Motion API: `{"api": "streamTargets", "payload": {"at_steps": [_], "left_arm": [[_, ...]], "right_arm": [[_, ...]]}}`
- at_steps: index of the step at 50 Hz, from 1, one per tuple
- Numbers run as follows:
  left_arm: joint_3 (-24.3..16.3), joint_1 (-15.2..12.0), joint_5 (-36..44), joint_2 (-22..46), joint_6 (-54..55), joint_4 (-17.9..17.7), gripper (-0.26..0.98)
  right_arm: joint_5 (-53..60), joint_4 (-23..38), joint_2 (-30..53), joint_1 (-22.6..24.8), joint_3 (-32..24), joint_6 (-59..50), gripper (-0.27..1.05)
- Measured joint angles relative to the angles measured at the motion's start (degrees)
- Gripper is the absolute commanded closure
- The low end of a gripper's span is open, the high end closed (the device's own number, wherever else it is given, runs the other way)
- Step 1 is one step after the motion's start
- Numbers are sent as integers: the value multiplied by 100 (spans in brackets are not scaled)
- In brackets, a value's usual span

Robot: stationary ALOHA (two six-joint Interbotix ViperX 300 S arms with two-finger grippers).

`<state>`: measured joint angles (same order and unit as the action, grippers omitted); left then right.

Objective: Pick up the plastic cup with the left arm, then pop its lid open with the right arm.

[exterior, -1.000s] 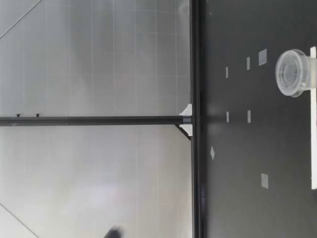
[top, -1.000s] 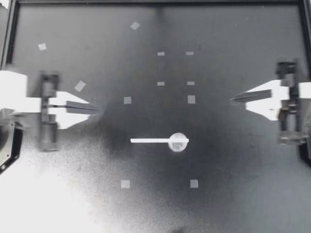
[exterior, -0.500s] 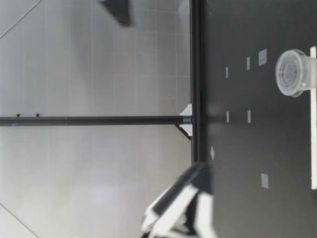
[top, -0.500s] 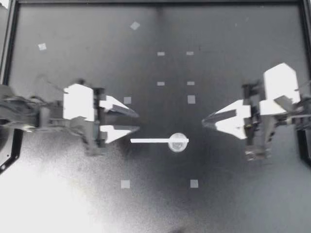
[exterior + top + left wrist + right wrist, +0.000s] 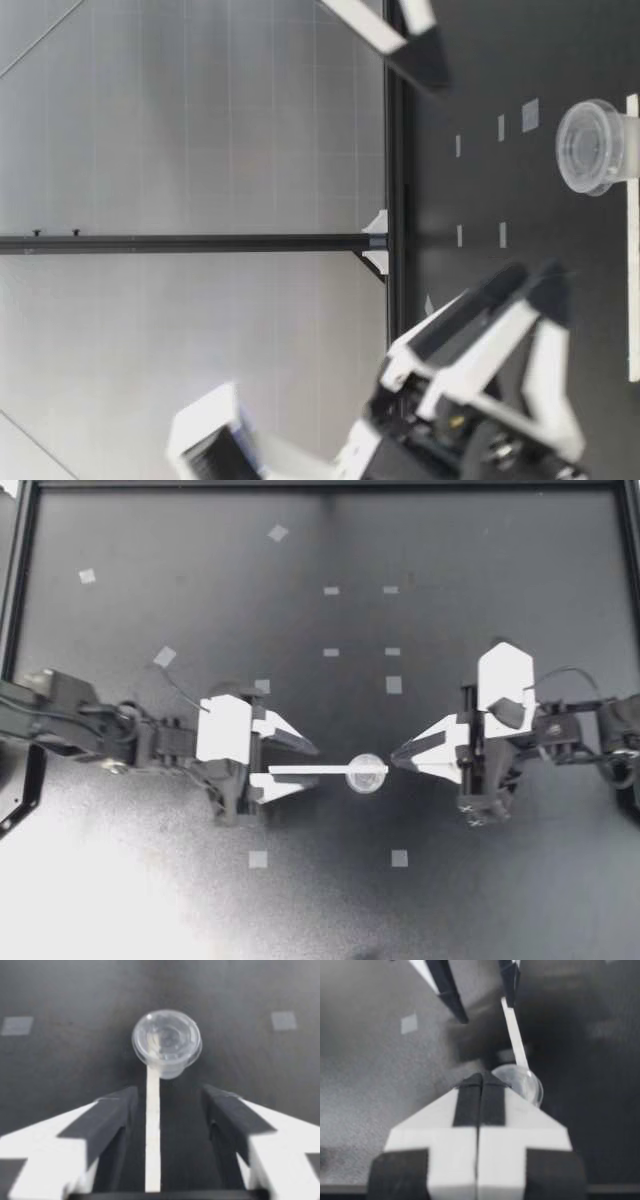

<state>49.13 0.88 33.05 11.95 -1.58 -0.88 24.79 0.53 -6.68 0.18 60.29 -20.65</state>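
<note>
**Stick and cup mid-table, grippers at either end**

White stick point(image 5: 310, 770) lies flat on the table point(image 5: 480, 560), near its middle. Clear cup point(image 5: 367, 773) sits upright at the stick's end, the end toward my right arm. Left gripper point(image 5: 316, 764) is at the stick's other end with its fingers apart. In the left wrist view the stick point(image 5: 152, 1130) runs between the fingers without being clamped, and the cup point(image 5: 166, 1040) is just ahead. Right gripper point(image 5: 393, 755) has its fingers pressed together, tip just beside the cup. The right wrist view shows the cup point(image 5: 525, 1085) beside the tip and the stick point(image 5: 514, 1035) beyond. Small pale tape squares point(image 5: 258, 859) dot the table around them. The low view shows the cup point(image 5: 597, 146) standing on the table.
</note>
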Motion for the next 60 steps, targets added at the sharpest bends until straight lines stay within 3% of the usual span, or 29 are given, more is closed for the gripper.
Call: {"api": "streamTargets", "payload": {"at_steps": [38, 60], "left_arm": [[-870, 9, -167, 932, -35, 35, 9], [-1063, 9, -308, 1055, -44, 35, 6]], "right_arm": [[308, 0, 896, 114, -264, -132, 87], [334, 0, 1292, 141, -334, -158, 87]]}}
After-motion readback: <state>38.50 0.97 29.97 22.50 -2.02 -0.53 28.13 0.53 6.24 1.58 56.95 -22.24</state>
